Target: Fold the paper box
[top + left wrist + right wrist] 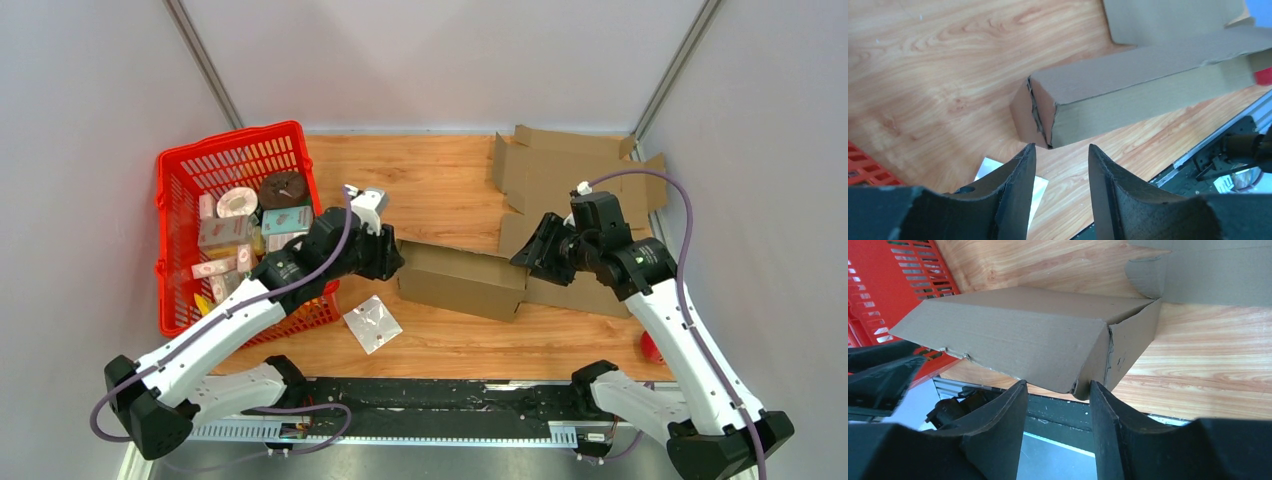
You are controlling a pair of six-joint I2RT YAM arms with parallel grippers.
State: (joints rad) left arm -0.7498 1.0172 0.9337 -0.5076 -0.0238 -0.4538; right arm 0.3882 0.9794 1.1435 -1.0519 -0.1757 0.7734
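Paper box (462,280), long brown cardboard (ragged end seams), lies between left hand (394,258) and right hand (522,258), both part-open, empty.

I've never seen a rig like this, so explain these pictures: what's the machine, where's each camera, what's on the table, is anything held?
These are two robot arms bolted at the near edge of a wooden table. One picture looks down from above; the other two come from a camera on each wrist. On the table lie a half-folded cardboard box, flat cardboard behind it, a red basket of small goods and a silvery packet. The left gripper and right gripper stand open at the box's two ends; neither seems to grip it.
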